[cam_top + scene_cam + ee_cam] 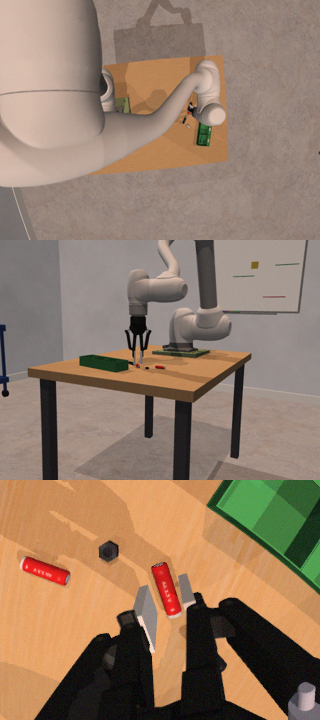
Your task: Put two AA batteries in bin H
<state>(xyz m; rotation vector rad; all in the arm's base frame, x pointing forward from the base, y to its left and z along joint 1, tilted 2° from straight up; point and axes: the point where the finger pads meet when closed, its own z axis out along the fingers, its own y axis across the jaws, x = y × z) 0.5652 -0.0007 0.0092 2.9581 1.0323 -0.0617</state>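
Observation:
A red AA battery (pixel 188 112) (pixel 138 366) (pixel 167 592) lies on the table. My gripper (pixel 137 362) is low over it, with the fingers slightly apart, one on each side of the battery in the wrist view. The gripper is open and holds nothing. A second red AA battery (pixel 160 367) (pixel 45 571) lies farther off; the arm hides it in the top view. The joined green bins (pixel 204 134) (pixel 103 365) (pixel 252 534) stand upright on the table beside the gripper. Their pale labels are too small to read, so I cannot tell which bin is H.
A dark hex nut (pixel 147 367) (pixel 108 551) lies between the two red batteries. A black elongated thing (pixel 184 120) (pixel 130 362) and a small silvery thing (pixel 188 125) lie near the bins. The arm's green base plate (pixel 125 103) (pixel 180 354) is farther away.

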